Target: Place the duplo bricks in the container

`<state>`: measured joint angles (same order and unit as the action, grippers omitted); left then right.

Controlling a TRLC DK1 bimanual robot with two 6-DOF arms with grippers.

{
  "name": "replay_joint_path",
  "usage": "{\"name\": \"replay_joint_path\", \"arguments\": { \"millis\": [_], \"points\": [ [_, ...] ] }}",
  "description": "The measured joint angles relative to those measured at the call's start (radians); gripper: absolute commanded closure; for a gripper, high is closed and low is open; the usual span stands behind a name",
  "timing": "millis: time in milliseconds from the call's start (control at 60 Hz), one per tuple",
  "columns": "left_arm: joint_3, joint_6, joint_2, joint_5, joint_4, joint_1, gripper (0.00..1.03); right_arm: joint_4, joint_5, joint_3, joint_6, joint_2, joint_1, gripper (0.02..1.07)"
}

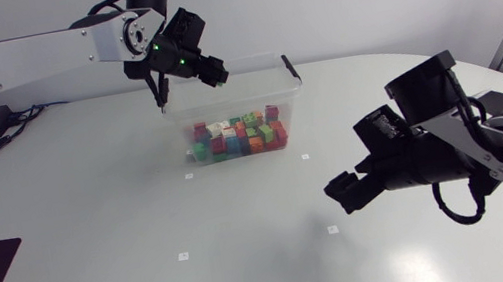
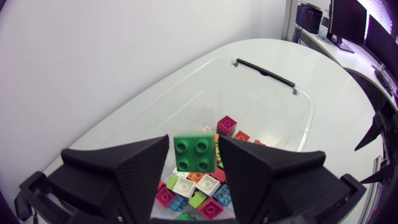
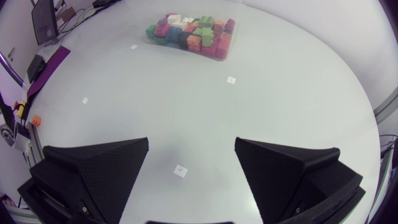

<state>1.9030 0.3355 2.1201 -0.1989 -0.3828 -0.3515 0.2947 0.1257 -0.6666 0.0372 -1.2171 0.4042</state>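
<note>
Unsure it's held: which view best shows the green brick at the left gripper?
The left wrist view: the green brick shows whole at the left gripper, above the container. The head view hides it behind the gripper; the right wrist view misses it.

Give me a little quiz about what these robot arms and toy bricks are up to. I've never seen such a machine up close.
1. True or false: the matte black right claw holds a brick.
2. Which colour is the square plastic duplo brick at the matte black left claw? A red, B green, C white.
3. Fill in: the pile of colourful plastic bricks lies inside a clear plastic ___.
Key: 1 false, it is open and empty; 2 B; 3 container.
</note>
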Motion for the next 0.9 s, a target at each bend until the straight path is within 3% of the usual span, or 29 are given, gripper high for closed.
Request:
{"name": "replay_joint_path", "arguments": {
  "millis": [350,433,717,900],
  "points": [
    [-0.024,-0.001,-0.023,0.094,0.000,-0.003,0.05,-0.005,-0.022,0.001,0.016,0.045,-0.009,0.07],
    [-0.084,-0.003,-0.088,0.100,0.005,0.006,0.05,-0.014,-0.026,0.008,0.016,0.074,-0.032,0.07],
    [-0.354,-0.002,-0.412,0.153,0.177,0.097,0.05,-0.080,-0.087,0.045,0.034,0.162,-0.122,0.07],
    [-0.526,0.002,-0.582,0.156,0.202,0.162,0.05,-0.148,-0.137,0.098,0.058,0.207,-0.160,0.07]
  ]
}}
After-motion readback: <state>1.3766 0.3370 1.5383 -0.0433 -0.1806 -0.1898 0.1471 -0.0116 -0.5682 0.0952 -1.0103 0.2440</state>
